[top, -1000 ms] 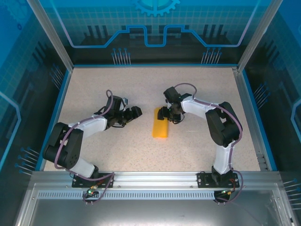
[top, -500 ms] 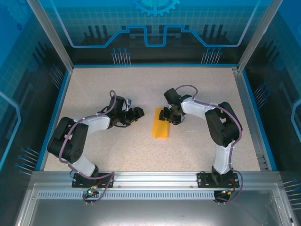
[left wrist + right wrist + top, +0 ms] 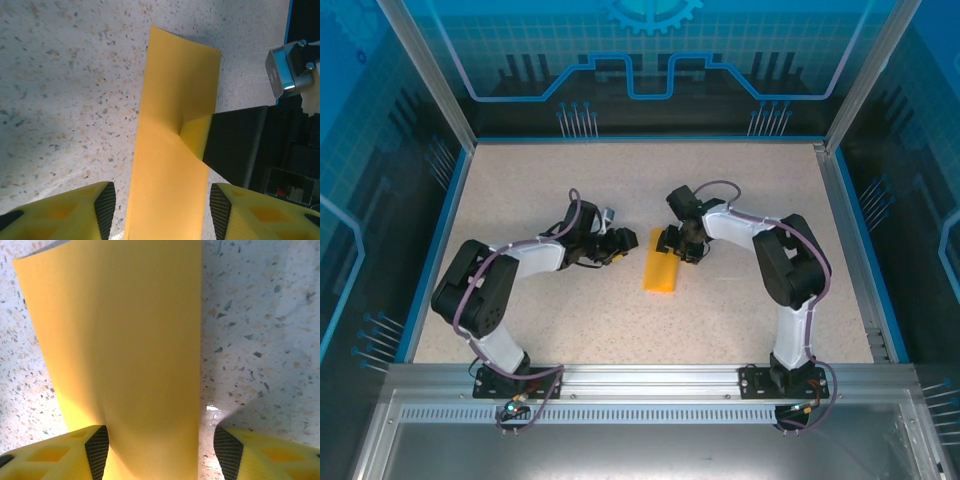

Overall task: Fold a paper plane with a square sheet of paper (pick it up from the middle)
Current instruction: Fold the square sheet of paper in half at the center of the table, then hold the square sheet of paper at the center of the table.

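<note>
- Jaws on both arms stand apart with nothing clamped. From the top external camera, the left gripper [image 3: 618, 252] and right gripper [image 3: 672, 243] face each other near the middle of the speckled table [image 3: 570, 190]. The sheet of paper [image 3: 661, 275], folded into a narrow orange strip, lies with its long axis running roughly 12 to 6 o'clock. The right gripper sits over the strip's 12 o'clock end. The left gripper is near it, at about 10 o'clock from the strip's middle.
- Left wrist view: the left gripper's two yellow fingers [image 3: 65, 215] sit at 7 and 5 o'clock, partly open. The strip runs up between them toward 12 o'clock. A sliver of table shows between the 7 o'clock pad and the paper edge. From 3 o'clock, one of the right gripper's fingertips [image 3: 196, 136] reaches in over the strip's edge to near the middle of its width, and a small crease starts there.
- Right wrist view: the right gripper's fingers [image 3: 60, 455] are released, at 7 and 5 o'clock. The strip stretches between them toward 12 o'clock. Its edge meets the 7 o'clock pad, while bare table shows beside the 5 o'clock pad. The strip's 11 o'clock corner curls slightly off the table.
</note>
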### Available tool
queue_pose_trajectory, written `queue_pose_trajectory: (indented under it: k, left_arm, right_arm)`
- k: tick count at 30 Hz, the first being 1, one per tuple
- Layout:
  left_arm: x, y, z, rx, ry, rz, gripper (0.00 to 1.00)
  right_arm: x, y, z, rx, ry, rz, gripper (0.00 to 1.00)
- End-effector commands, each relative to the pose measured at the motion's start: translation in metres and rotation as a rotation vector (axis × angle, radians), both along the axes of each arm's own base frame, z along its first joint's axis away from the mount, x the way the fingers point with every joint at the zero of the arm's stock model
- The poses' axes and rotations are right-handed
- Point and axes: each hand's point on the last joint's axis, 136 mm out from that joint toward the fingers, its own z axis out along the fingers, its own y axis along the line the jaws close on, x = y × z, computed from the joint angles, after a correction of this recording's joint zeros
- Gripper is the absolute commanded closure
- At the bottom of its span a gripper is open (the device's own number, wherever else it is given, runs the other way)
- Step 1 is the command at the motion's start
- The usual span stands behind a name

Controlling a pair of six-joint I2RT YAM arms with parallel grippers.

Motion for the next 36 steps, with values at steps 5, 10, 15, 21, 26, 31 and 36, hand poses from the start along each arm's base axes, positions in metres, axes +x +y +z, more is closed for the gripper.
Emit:
queue_pose_trajectory:
  k: [5, 10, 15, 21, 26, 31, 36]
  left_arm:
    - [0.005, -0.019, 0.006, -0.054, 0.008, -0.055, 0.52]
    - [0.004, -0.028, 0.002, -0.073, 0.03, -0.082, 0.56]
    - [0.006, -0.031, -0.002, -0.07, 0.042, -0.09, 0.59]
    - [0.005, -0.037, -0.008, -0.07, 0.065, -0.106, 0.62]
    - [0.002, -0.042, -0.011, -0.067, 0.081, -0.131, 0.68]
    - [0.001, -0.042, -0.012, -0.051, 0.096, -0.131, 0.73]
    - [0.003, -0.037, -0.019, -0.013, 0.11, -0.108, 0.75]
  right_arm:
    - [-0.026, -0.02, -0.047, -0.134, 0.14, -0.016, 0.35]
    - [-0.028, -0.023, -0.051, -0.155, 0.155, -0.024, 0.34]
    - [-0.029, -0.024, -0.054, -0.162, 0.161, -0.023, 0.34]
    - [-0.032, -0.026, -0.057, -0.175, 0.171, -0.012, 0.33]
    - [-0.033, -0.027, -0.063, -0.192, 0.188, -0.003, 0.34]
    - [-0.035, -0.031, -0.069, -0.221, 0.206, 0.009, 0.35]
    - [-0.038, -0.034, -0.076, -0.242, 0.225, 0.019, 0.35]
